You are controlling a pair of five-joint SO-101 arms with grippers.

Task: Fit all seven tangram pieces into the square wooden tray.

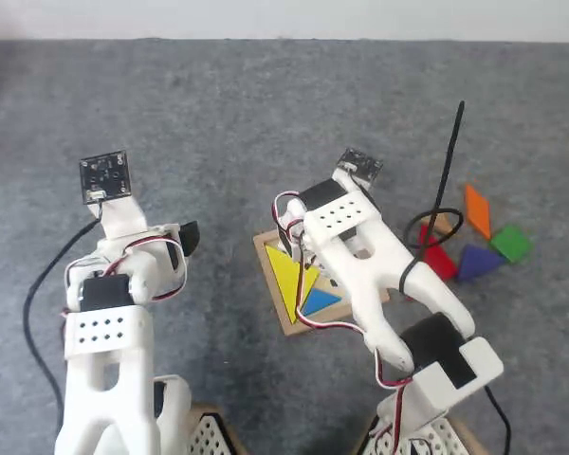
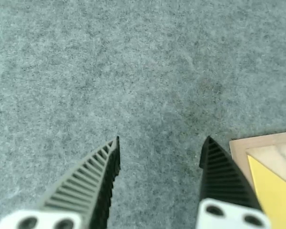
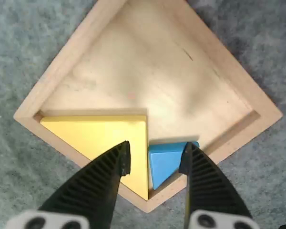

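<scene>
The square wooden tray [image 3: 76, 47] lies on the grey carpet and holds a large yellow triangle [image 3: 102, 133] and a smaller blue triangle [image 3: 164, 160] side by side along one corner. My right gripper [image 3: 157, 150] hovers open just above these two, nothing between its fingers. In the high view the right arm covers most of the tray [image 1: 268, 248], with the yellow triangle [image 1: 286, 270] and blue triangle [image 1: 321, 301] showing. My left gripper [image 2: 162, 143] is open over bare carpet to the left of the tray [image 2: 257, 142]. Loose pieces lie at the right: orange parallelogram [image 1: 477, 210], green square [image 1: 510, 243], purple triangle [image 1: 478, 261], red piece [image 1: 437, 256].
A black cable [image 1: 448, 166] runs down to a loop around another small piece [image 1: 440, 226] beside the loose pieces. Grey carpet spreads open behind and to the left of the tray. The arm bases stand at the near edge.
</scene>
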